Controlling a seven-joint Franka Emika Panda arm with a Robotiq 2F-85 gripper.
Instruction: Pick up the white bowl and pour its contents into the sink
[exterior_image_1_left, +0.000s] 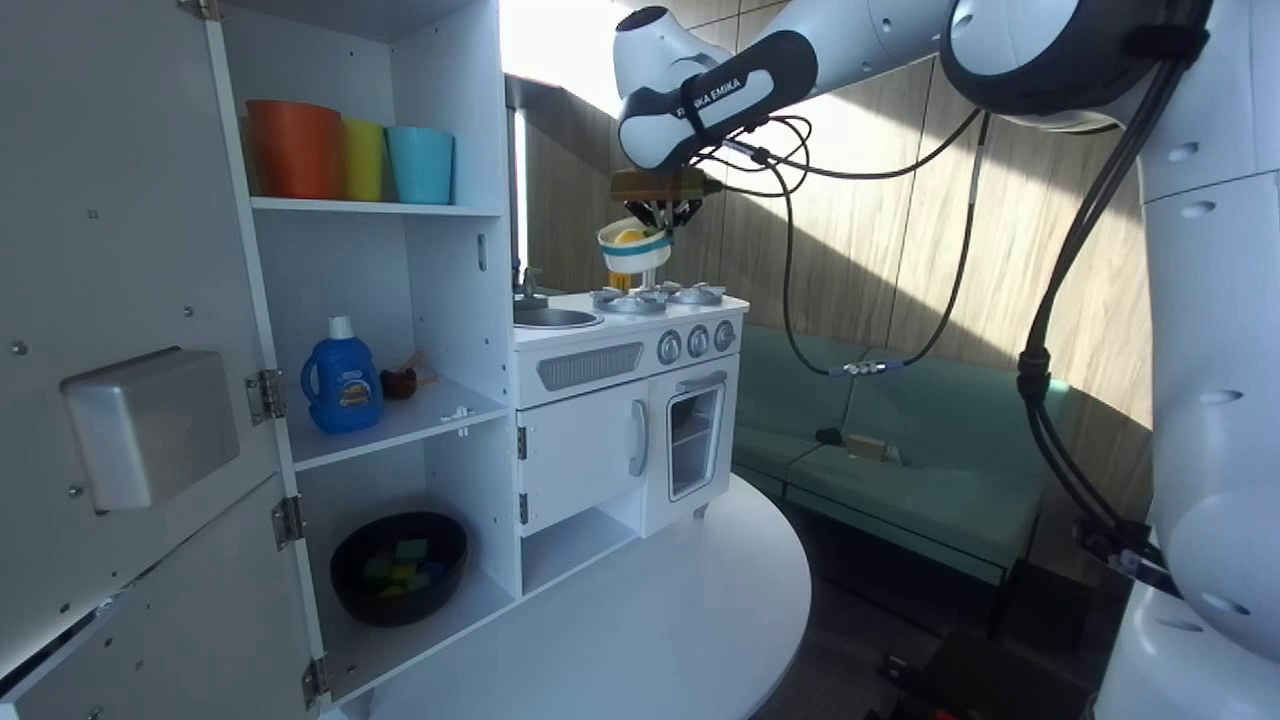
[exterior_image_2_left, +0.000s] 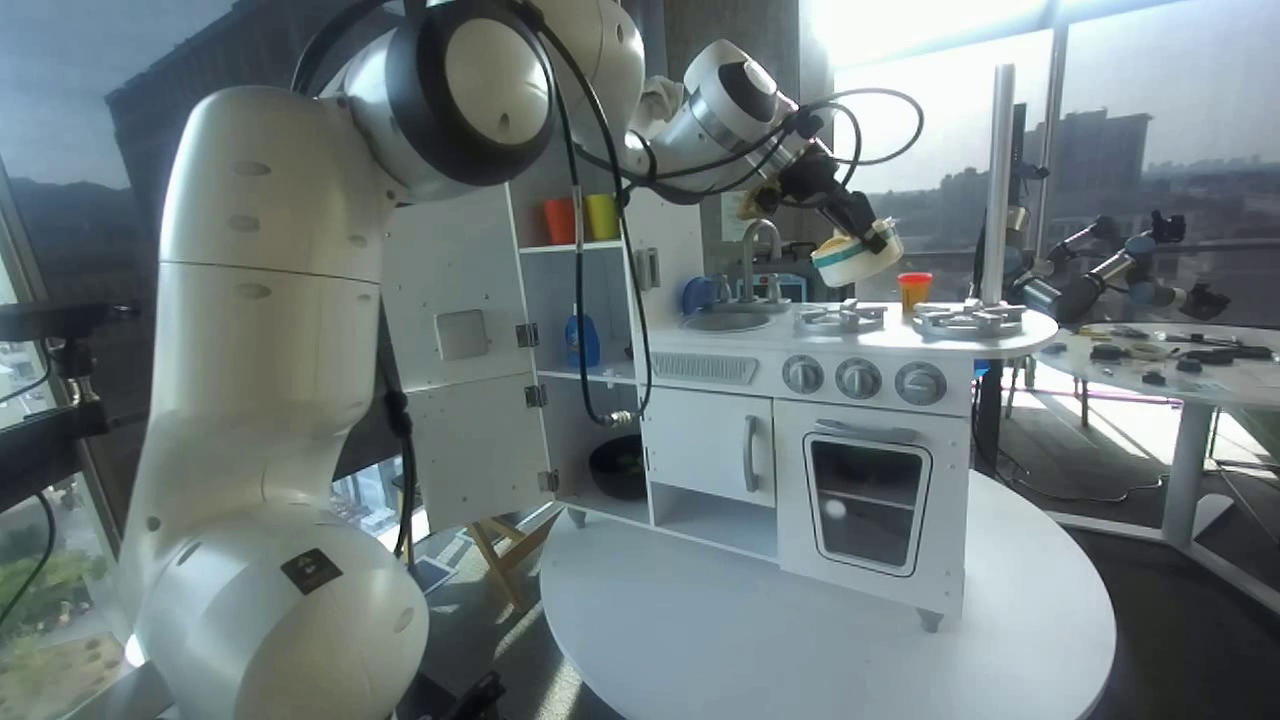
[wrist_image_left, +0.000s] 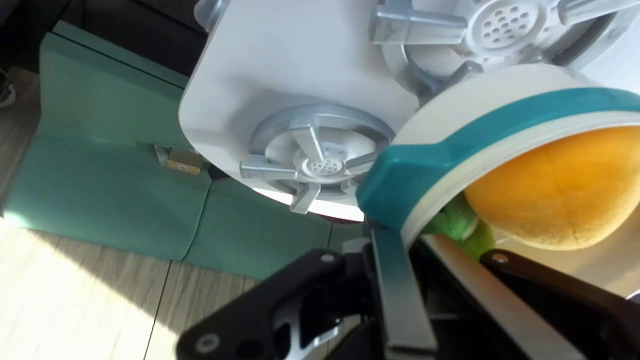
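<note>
— In an exterior view?
— See round white teal-banded bowl rim-pinched in black two-finger gripper, above and picture-right of silver-grey round sink.
— Tilt, in an exterior view?
— Looks tipped slightly, low side sinkward, over white countertop. Likely needs sideways carry before pouring.
— Wrist view?
— Shows ball-shaped orange fruit inside, green upholstered bench beyond.

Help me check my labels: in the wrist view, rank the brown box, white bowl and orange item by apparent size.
Largest: white bowl, cut by the frame
Next: orange item, also cut
Smallest: brown box, farther away
</note>
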